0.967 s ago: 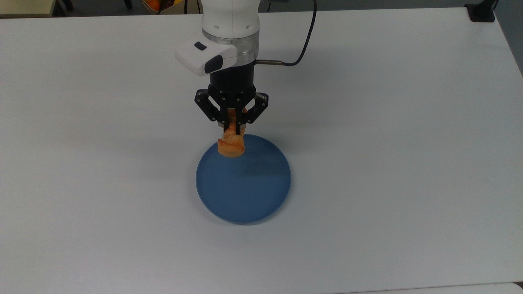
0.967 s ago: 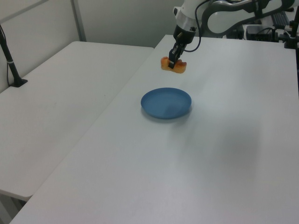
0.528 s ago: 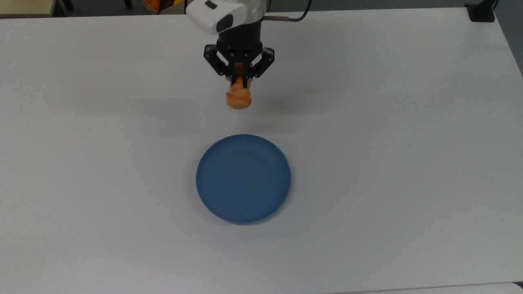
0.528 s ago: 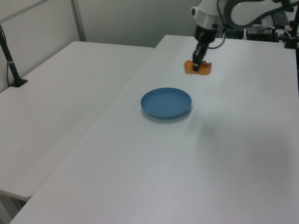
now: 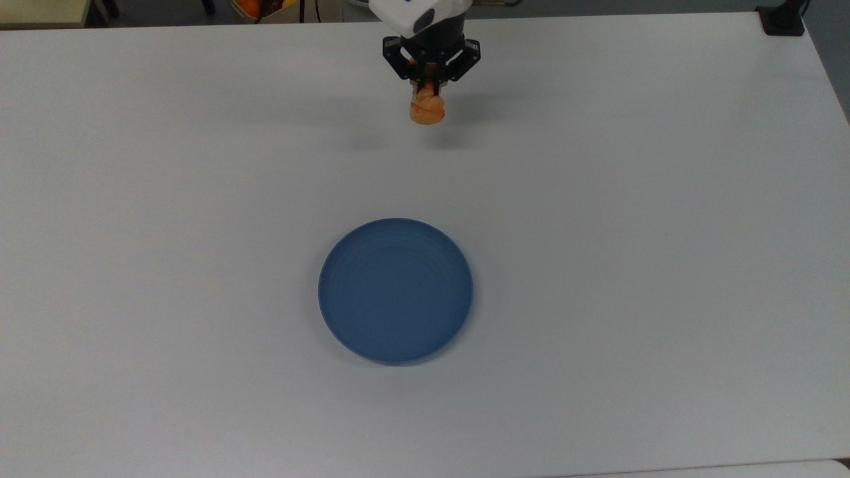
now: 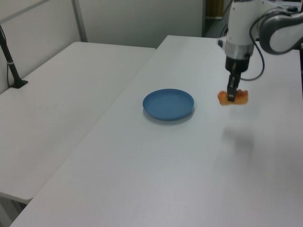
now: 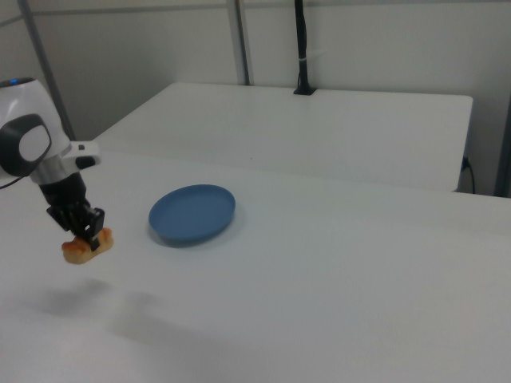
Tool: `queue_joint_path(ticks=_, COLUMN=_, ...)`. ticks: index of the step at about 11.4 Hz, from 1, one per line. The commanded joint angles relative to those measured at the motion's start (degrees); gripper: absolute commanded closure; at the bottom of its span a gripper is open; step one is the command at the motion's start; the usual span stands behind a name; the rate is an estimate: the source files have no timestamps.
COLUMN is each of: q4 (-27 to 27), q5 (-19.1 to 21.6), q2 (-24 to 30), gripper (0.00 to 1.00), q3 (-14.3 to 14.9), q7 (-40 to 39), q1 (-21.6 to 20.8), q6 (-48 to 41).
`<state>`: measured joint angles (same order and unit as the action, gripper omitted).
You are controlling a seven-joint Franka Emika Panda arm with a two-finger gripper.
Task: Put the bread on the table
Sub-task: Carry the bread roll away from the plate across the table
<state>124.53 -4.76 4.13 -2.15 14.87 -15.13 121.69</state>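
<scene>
My gripper point(image 5: 430, 85) point(image 6: 232, 97) point(image 7: 86, 235) is shut on the bread point(image 5: 426, 109) point(image 6: 233, 98) point(image 7: 86, 248), a small golden-orange pastry. It hangs in the air above the white table point(image 5: 631, 199) point(image 6: 199, 165) point(image 7: 335, 303), with its shadow on the tabletop below. The bread is well away from the round blue plate point(image 5: 396, 289) point(image 6: 168, 104) point(image 7: 192, 212): toward the top view's top edge, to the left view's right, to the right view's left. The plate has nothing on it.
A second white table point(image 6: 61, 109) point(image 7: 319, 128) stands beside this one, with a black pole point(image 6: 10, 59) point(image 7: 302, 48) clamped to it. A black mount point(image 5: 783, 20) sits at the top view's top right corner of the table.
The gripper has carried the bread off from above the plate's rim, toward the top view's top edge and slightly right. The plate has not moved.
</scene>
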Motion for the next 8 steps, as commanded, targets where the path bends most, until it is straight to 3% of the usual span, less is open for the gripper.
queue_joint_path(ticks=1, q4=8.5, q5=-0.3, q2=1.2, gripper=0.79, q3=-3.6, q7=3.3, q1=-0.4, q6=8.2)
queue_joint_path(ticks=5, q4=10.8, q5=-0.3, q2=-2.5, gripper=0.79, q3=-5.3, q7=4.1, q1=-1.0, q6=9.3)
queue_joint_path(ticks=8, q4=10.6, q5=-0.7, q2=-5.8, gripper=0.66, q3=-5.3, q7=6.0, q1=-1.3, q6=8.9)
